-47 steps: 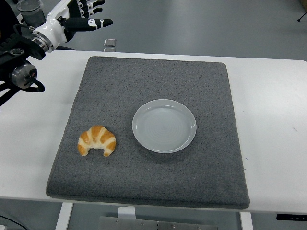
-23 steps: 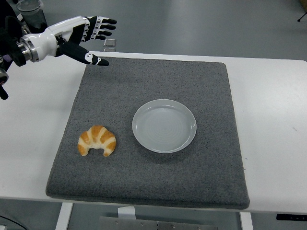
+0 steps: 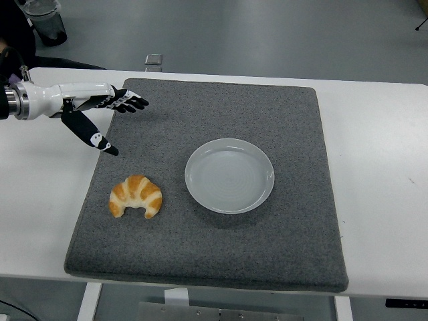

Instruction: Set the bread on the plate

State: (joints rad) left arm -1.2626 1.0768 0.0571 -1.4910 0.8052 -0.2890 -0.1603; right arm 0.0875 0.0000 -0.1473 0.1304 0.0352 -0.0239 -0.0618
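Left hand (image 3: pixel 93 114) lower (nearer the croissant (image 3: pixel 136 196)).

The croissant (image 3: pixel 136 196) was golden brown with pale cream stripes, the plate (image 3: pixel 229 175) was light grey-white, the mat (image 3: pixel 221 254) was dark speckled grey, the table (image 3: pixel 381 167) was white, and the left hand (image 3: pixel 100 114) was white with black fingers (image 3: pixel 127 101) and small white marks.
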